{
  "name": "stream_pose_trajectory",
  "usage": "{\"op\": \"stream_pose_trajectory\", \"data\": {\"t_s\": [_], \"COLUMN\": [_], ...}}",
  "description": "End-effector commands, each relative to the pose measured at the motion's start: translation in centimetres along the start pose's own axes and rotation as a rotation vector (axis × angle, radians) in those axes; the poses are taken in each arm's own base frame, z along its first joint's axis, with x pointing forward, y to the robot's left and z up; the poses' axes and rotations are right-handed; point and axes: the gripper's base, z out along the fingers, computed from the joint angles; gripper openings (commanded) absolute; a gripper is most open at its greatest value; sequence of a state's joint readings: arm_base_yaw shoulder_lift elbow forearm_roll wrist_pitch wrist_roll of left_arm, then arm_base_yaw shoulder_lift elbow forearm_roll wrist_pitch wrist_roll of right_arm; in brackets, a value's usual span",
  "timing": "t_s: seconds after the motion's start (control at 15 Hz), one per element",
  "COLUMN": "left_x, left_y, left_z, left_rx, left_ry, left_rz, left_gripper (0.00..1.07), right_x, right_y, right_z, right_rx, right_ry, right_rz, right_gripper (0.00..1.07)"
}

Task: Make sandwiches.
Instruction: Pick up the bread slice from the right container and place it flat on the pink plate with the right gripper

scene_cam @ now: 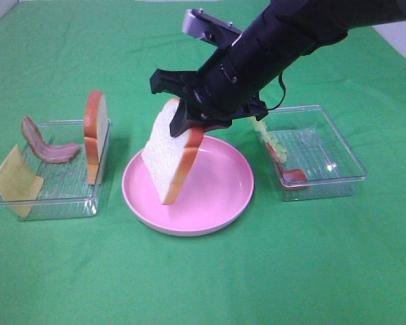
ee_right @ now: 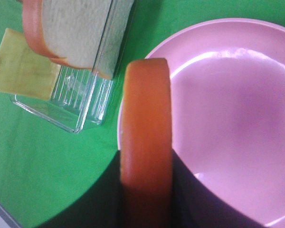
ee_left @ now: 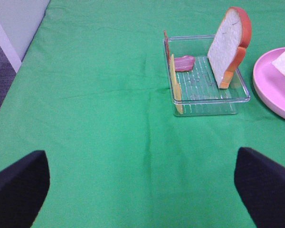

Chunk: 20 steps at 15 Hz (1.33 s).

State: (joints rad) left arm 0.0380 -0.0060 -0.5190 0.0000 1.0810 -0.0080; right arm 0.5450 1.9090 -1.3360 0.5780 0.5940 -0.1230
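Observation:
My right gripper [scene_cam: 189,123] is shut on a white bread slice [scene_cam: 170,154] with orange-brown crust [ee_right: 147,142]. It holds the slice tilted on edge over the round pink plate [scene_cam: 223,217], lower corner at or just above the plate. A second bread slice [scene_cam: 95,132] stands upright in the left clear tray [scene_cam: 54,203], with bacon [scene_cam: 51,150] and a yellow cheese slice [scene_cam: 17,179]. Pale lettuce [scene_cam: 267,135] and more bacon [scene_cam: 289,172] lie in the right tray [scene_cam: 325,183]. My left gripper [ee_left: 142,190] is open and empty above the green cloth, short of the left tray [ee_left: 209,102].
A green cloth [scene_cam: 203,284] covers the table. The right arm reaches across the middle, above the right tray's far left corner. In the left wrist view a grey floor strip [ee_left: 2,71] marks the table's edge.

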Motion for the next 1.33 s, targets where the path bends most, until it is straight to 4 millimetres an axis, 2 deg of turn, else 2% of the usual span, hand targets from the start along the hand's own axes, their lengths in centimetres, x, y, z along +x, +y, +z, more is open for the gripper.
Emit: {"op": "stream_pose_trajectory", "data": {"t_s": [0.07, 0.6, 0.67, 0.73, 0.8, 0.87, 1.0, 1.2, 1.33], "left_x": [0.1, 0.1, 0.1, 0.1, 0.1, 0.1, 0.1, 0.1, 0.1], "left_y": [0.0, 0.0, 0.0, 0.0, 0.0, 0.0, 0.0, 0.0, 0.0], "left_z": [-0.2, -0.2, -0.2, -0.2, -0.2, -0.2, -0.2, -0.2, -0.2], "left_rx": [-0.001, -0.001, -0.001, -0.001, -0.001, -0.001, -0.001, -0.001, -0.001], "left_ry": [-0.018, -0.018, -0.018, -0.018, -0.018, -0.018, -0.018, -0.018, -0.018], "left_rz": [0.000, 0.000, 0.000, 0.000, 0.000, 0.000, 0.000, 0.000, 0.000], "left_gripper": [1.01, 1.01, 1.01, 1.01, 1.01, 1.01, 1.01, 1.01, 1.01], "right_x": [-0.2, 0.5, 0.5, 0.5, 0.6, 0.6, 0.6, 0.0, -0.6], "right_y": [-0.1, -1.2, -1.3, -1.4, -1.6, -1.7, -1.7, -0.9, -0.1], "right_z": [0.8, 3.3, 3.4, 3.4, 3.4, 3.4, 3.1, 1.1, -1.2], "right_rx": [-0.006, 0.012, 0.017, 0.029, 0.048, 0.064, 0.074, 0.073, 0.073], "right_ry": [-0.022, 0.029, 0.033, 0.035, 0.037, 0.041, 0.046, 0.008, -0.045], "right_rz": [0.022, 0.053, 0.049, 0.028, -0.005, -0.032, -0.057, -0.107, -0.150], "right_gripper": [0.14, 0.16, 0.20, 0.29, 0.49, 0.75, 0.98, 0.97, 0.97]}}
